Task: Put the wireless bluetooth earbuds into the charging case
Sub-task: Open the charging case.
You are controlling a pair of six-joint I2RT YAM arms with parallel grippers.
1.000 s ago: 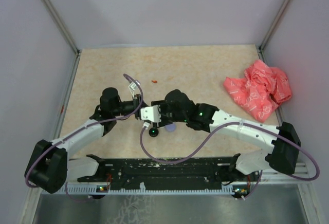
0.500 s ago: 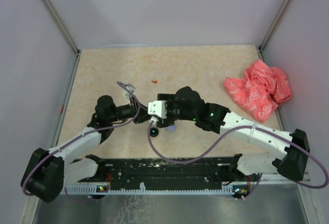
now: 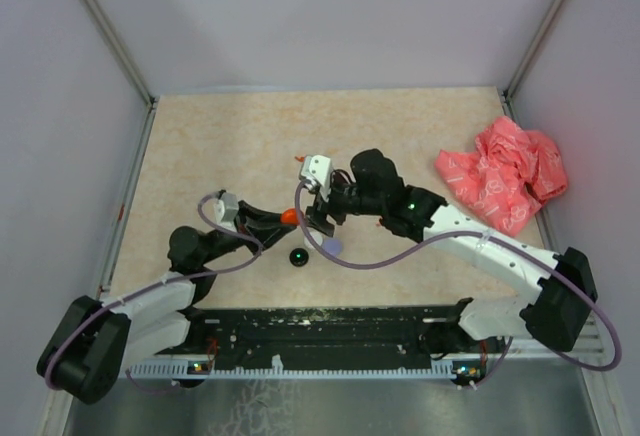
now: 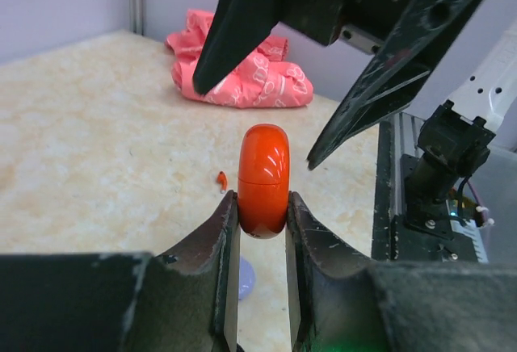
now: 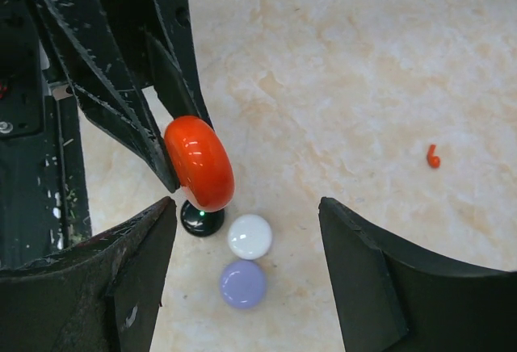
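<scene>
I've got the shut-looking red charging case (image 4: 263, 176) pinched in my left gripper (image 4: 260, 203), right gripper (image 5: 242, 207) spread beside it, so next I'd pry it open, then fetch the red earbud (image 5: 433, 156) lying apart on the table (image 5: 363, 61)

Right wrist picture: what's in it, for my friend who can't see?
The left jaws pinch a red case above the table. Below it lie a black disc, a white disc and a lilac disc, with a tiny red earbud off to the right. The right jaws stand open at the bottom edge.
</scene>
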